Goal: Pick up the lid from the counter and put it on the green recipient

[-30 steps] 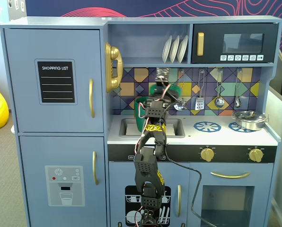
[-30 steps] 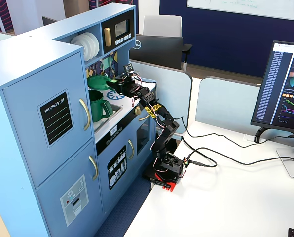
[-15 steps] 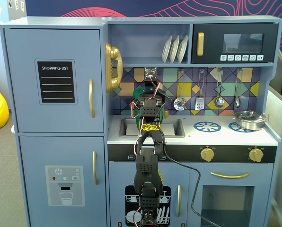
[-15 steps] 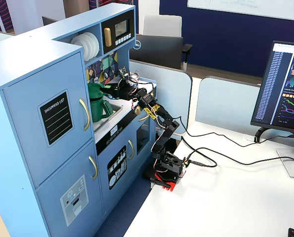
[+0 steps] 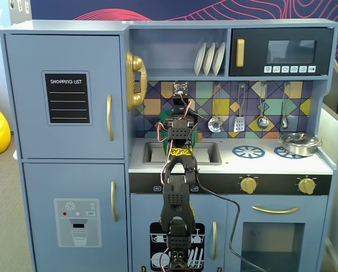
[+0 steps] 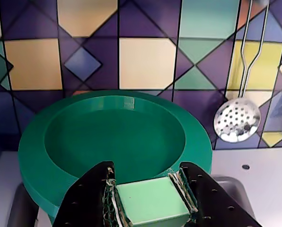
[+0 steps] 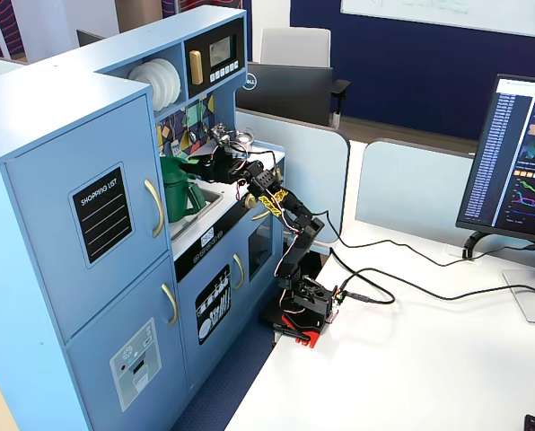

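My gripper is shut on the light green square knob of the lid, a round green disc with a sunken middle, held roughly level. In a fixed view the lid is at the top of the tall dark green pot, which stands at the back left of the white counter by the sink, with my gripper beside it. I cannot tell whether the lid rests on the rim. In the front fixed view my arm hides most of the pot; only green edges show.
The recessed sink lies under my arm. Blue burner rings and a silver pan are to the right on the counter. Ladles hang on the tiled back wall, close behind the pot. A shelf with plates is overhead.
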Controlling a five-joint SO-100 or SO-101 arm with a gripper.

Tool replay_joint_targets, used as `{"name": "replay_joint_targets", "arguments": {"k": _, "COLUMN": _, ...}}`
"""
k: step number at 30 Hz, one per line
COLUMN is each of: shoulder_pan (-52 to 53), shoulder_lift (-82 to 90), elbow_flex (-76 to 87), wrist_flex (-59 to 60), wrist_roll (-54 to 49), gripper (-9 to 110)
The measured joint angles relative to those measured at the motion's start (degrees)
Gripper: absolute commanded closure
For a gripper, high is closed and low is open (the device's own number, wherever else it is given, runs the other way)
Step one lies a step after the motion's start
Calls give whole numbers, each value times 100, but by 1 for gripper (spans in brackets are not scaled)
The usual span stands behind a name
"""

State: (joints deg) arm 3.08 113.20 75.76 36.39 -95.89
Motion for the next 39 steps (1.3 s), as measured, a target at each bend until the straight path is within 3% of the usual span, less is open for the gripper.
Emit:
{"name": "replay_joint_targets", "arguments": {"k": 11, "shoulder_pan": 0, "shoulder_lift": -316, "elbow_flex": -105, "wrist_flex": -9, "wrist_roll": -9, "gripper": 102}}
{"name": "replay_joint_targets", "arguments": {"k": 18, "shoulder_pan": 0, "shoulder_lift": -316, "elbow_flex": -105, "wrist_flex": -9, "wrist_roll": -26, "gripper": 70}}
{"name": "replay_joint_targets", "arguments": {"k": 21, "shoulder_pan": 0, "shoulder_lift": -308, "elbow_flex": -105, "wrist_flex": -35, "wrist_roll": -9, "gripper": 62}}
{"name": "replay_joint_targets", "arguments": {"k": 29, "shoulder_pan": 0, "shoulder_lift": 202, "elbow_flex": -264, "wrist_flex": 18, "wrist_roll": -202, "gripper": 62}}
{"name": "replay_joint_targets", "arguments": {"k": 34, "shoulder_pan": 62, "shoulder_lift": 1195, "elbow_flex": -114, "wrist_flex": 1028, "wrist_roll": -255, "gripper": 65}}
{"name": "replay_joint_targets", "arguments": {"k": 39, "shoulder_pan": 79, "shoulder_lift": 2848, "elbow_flex": 1178, "wrist_flex": 2127, "wrist_roll": -255, "gripper": 68}}
